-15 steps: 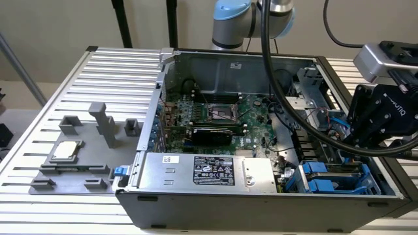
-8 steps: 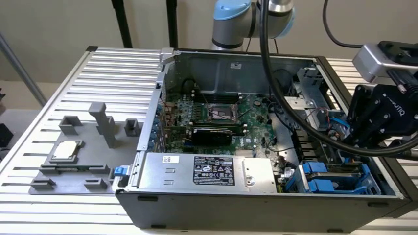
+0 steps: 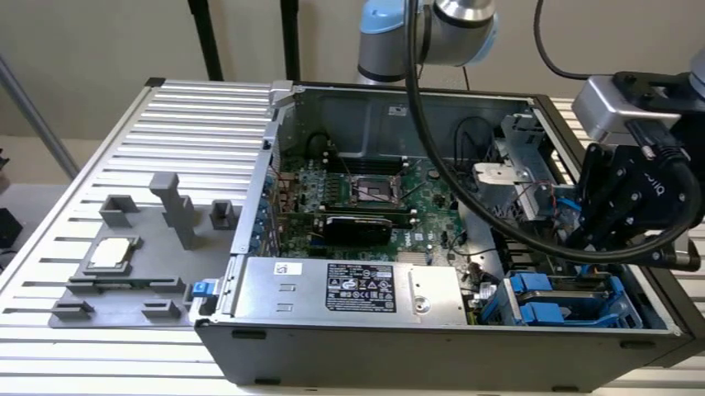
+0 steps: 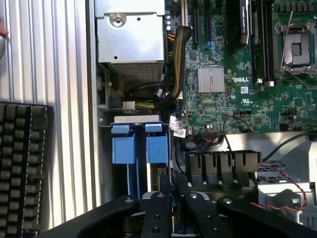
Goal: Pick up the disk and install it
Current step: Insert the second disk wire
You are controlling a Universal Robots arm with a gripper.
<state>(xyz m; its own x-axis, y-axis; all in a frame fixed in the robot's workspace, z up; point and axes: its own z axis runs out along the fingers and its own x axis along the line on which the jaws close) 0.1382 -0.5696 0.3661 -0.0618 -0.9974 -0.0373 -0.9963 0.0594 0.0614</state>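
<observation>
My gripper [image 3: 587, 244] hangs over the drive bay corner of the open computer case [image 3: 441, 356], at the exterior view's right. In the wrist view its black fingers [image 4: 156, 214] stand close together over a thin blue and grey edge, which I take for the disk [image 4: 174, 218] held edge-on. Most of the disk is hidden by the gripper [image 4: 177, 199]. Two blue bay brackets [image 4: 124, 146] sit in the bay just beside the fingers, seen again low in the case as blue brackets [image 3: 532, 286].
A green motherboard [image 3: 364, 194] and a silver power supply [image 3: 352, 285] occupy the case. Black cables [image 4: 181, 59] run close to the bay. On the slatted table lie a grey fixture [image 3: 121, 285] with a small silver chip [image 3: 111, 253], and a black keyboard [image 4: 22, 163].
</observation>
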